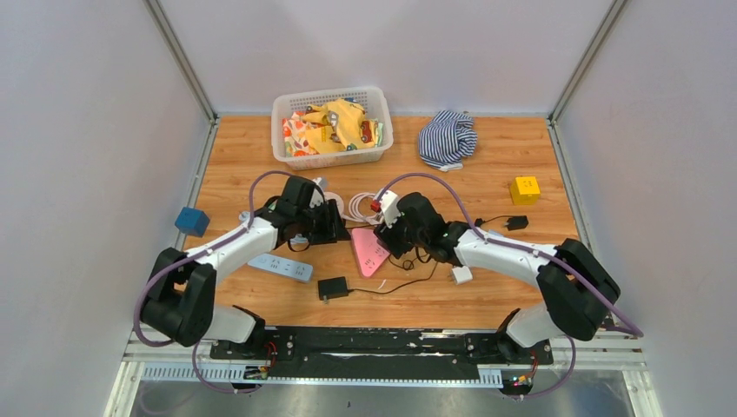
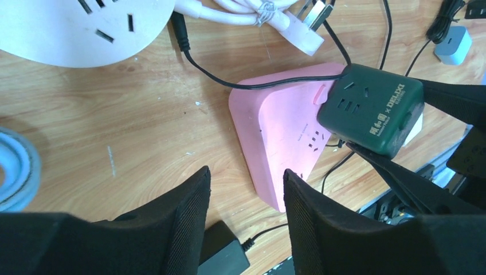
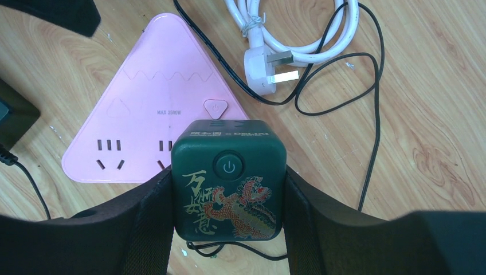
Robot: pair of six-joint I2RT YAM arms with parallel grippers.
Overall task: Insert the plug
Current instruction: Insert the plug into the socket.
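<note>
The plug is a dark green cube (image 3: pixel 229 183) with a power button and a dragon print. My right gripper (image 3: pixel 228 172) is shut on its two sides. The cube stands over the right-hand socket of the pink triangular power strip (image 3: pixel 155 109), and its prongs are hidden. From the left wrist view the green cube (image 2: pixel 369 109) covers the far corner of the pink strip (image 2: pixel 275 137). My left gripper (image 2: pixel 246 175) is open and holds nothing, just off the strip's near tip. From above, both grippers flank the pink strip (image 1: pixel 368 250).
A coiled white cable with a plug (image 3: pixel 269 69) lies behind the strip, with thin black wire around it. A black adapter (image 1: pixel 333 288), light blue power strip (image 1: pixel 280 267) and white charger (image 1: pixel 461 274) lie nearby. Further off are a basket (image 1: pixel 330 156), striped cloth (image 1: pixel 448 137), yellow block (image 1: pixel 524 189) and blue block (image 1: pixel 191 221).
</note>
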